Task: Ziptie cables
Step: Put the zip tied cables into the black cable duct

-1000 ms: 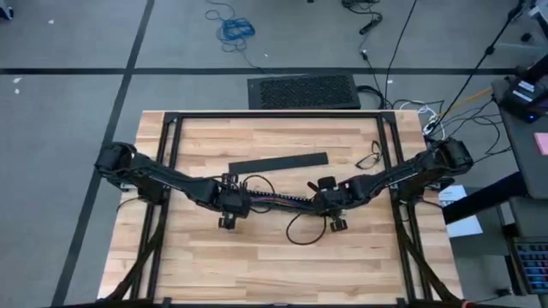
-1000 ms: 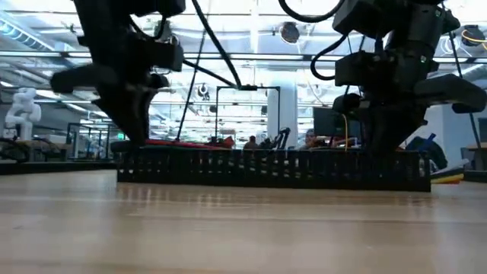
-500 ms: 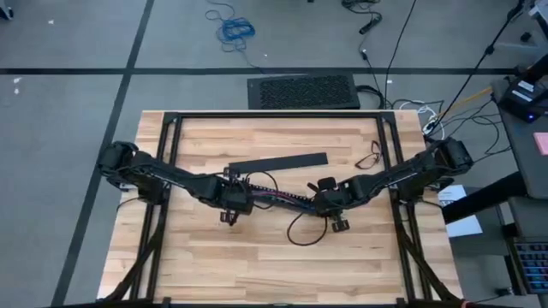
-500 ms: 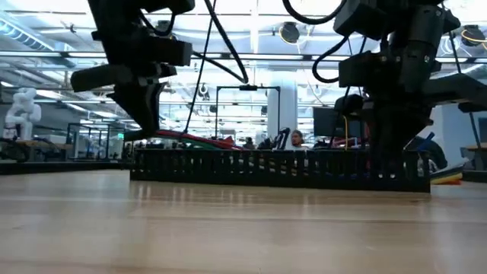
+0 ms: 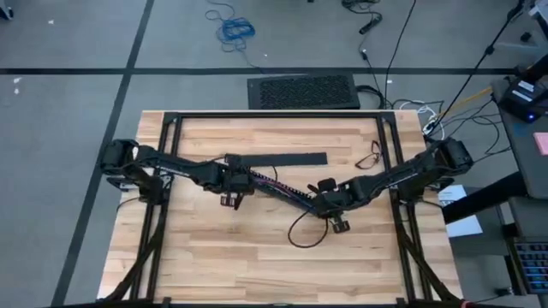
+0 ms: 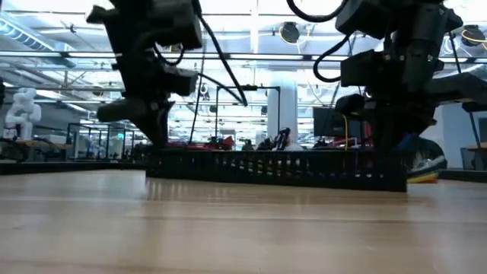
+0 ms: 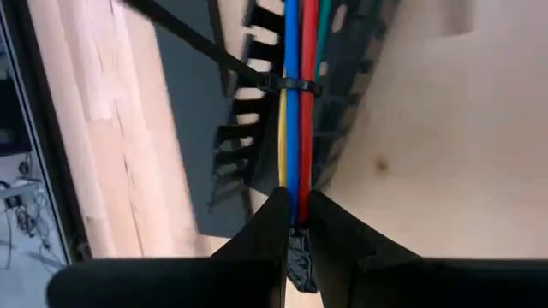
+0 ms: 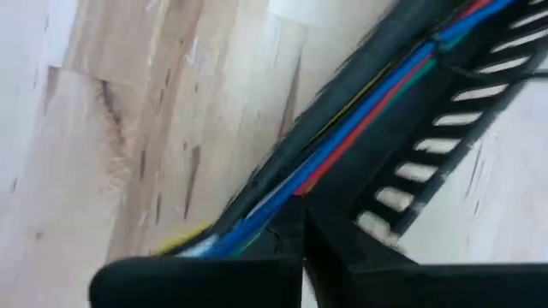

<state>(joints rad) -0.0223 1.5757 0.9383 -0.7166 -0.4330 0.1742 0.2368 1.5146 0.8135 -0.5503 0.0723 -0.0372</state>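
Pale butcher-block wooden desk (image 5: 257, 257) is framed by black rails. Long black flat plastic bar (image 6: 278, 168) is lying on it, at 12 o'clock from desk centre. Bundle of thin multicoloured wires (image 7: 296, 103) (blue, red, yellow, green) is stretched taut between both arms, from 10 o'clock down to 4 o'clock across the middle. Left gripper (image 7: 293, 210) is placed at the bundle's 10 o'clock end, jaws clamped on the wires. Right gripper (image 8: 300, 218) is placed at the 4 o'clock end, jaws pinched on the same bundle. Thin dark plastic ziptie (image 7: 287, 84) is seen wrapped round the wires just ahead of the left jaws, tail angled away.
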